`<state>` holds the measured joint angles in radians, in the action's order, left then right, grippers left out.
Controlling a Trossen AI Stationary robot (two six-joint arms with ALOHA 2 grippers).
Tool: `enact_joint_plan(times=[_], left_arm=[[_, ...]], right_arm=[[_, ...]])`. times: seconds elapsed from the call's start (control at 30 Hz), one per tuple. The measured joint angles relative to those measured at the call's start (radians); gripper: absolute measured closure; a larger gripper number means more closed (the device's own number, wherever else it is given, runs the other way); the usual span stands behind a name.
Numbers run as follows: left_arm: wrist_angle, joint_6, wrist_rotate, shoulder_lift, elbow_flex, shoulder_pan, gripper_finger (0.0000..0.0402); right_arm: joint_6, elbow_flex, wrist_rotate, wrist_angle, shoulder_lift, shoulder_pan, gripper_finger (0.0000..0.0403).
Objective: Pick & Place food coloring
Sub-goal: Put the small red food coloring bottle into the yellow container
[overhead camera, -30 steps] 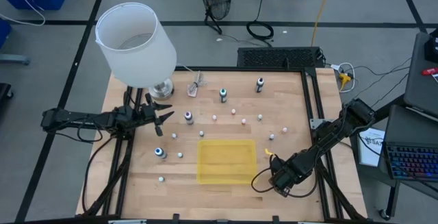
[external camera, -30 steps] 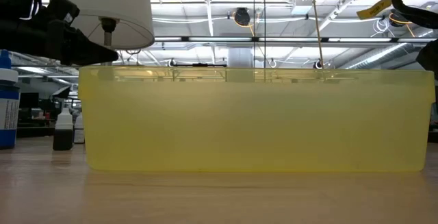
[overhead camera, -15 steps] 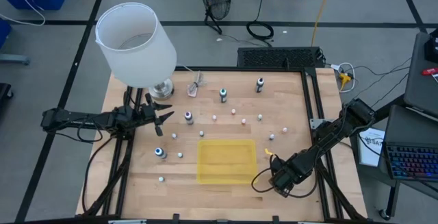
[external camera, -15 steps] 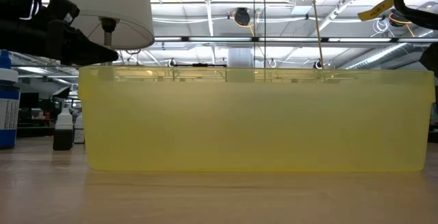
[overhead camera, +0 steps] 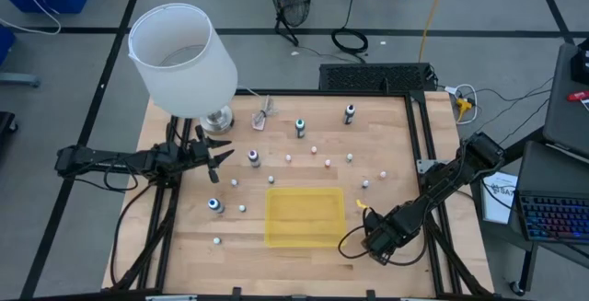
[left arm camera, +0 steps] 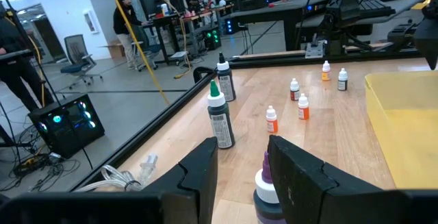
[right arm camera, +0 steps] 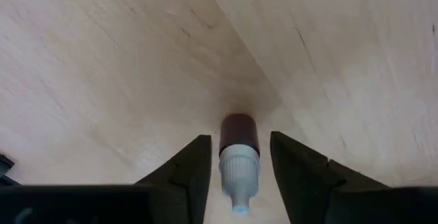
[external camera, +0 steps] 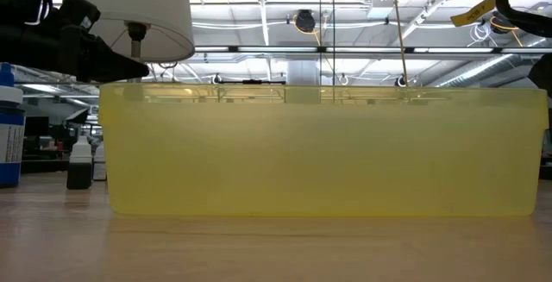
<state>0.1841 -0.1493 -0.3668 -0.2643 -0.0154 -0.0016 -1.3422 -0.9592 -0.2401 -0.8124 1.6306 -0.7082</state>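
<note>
The food coloring bottles stand scattered on the wooden table. My left gripper [overhead camera: 224,158] is open and level at the table's left side. A purple-tipped bottle [left arm camera: 265,190] [overhead camera: 253,158] stands just beyond its fingertips, in line with the gap. My right gripper [overhead camera: 373,237] points down near the tray's right near corner. It is open, with one finger on each side of a small dark-red bottle with a white cap [right arm camera: 238,154], and narrow gaps show on both sides. A green-tipped bottle [overhead camera: 300,126], a dark bottle [overhead camera: 349,113] and a blue one [overhead camera: 214,205] stand apart.
A flat yellow tray [overhead camera: 306,216] lies near the table's near edge and fills the low view [external camera: 323,148]. A white-shaded lamp [overhead camera: 179,57] stands at the far left corner, with a clear pinkish object [overhead camera: 264,117] beside it. Several tiny bottles [overhead camera: 328,164] dot the middle.
</note>
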Motion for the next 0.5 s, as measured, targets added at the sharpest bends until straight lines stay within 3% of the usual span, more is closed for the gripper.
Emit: enact_joint_plan(times=[0.27, 0.5], left_arm=[[0.0, 0.0, 0.0, 0.0, 0.0, 0.0, 0.027], [0.0, 0.0, 0.0, 0.0, 0.0, 0.0, 0.027]], right_arm=[[0.027, 0.0, 0.0, 0.0, 0.0, 0.0, 0.034], [0.132, -0.001, 0.064, 0.025, -0.003, 0.019, 0.0345]])
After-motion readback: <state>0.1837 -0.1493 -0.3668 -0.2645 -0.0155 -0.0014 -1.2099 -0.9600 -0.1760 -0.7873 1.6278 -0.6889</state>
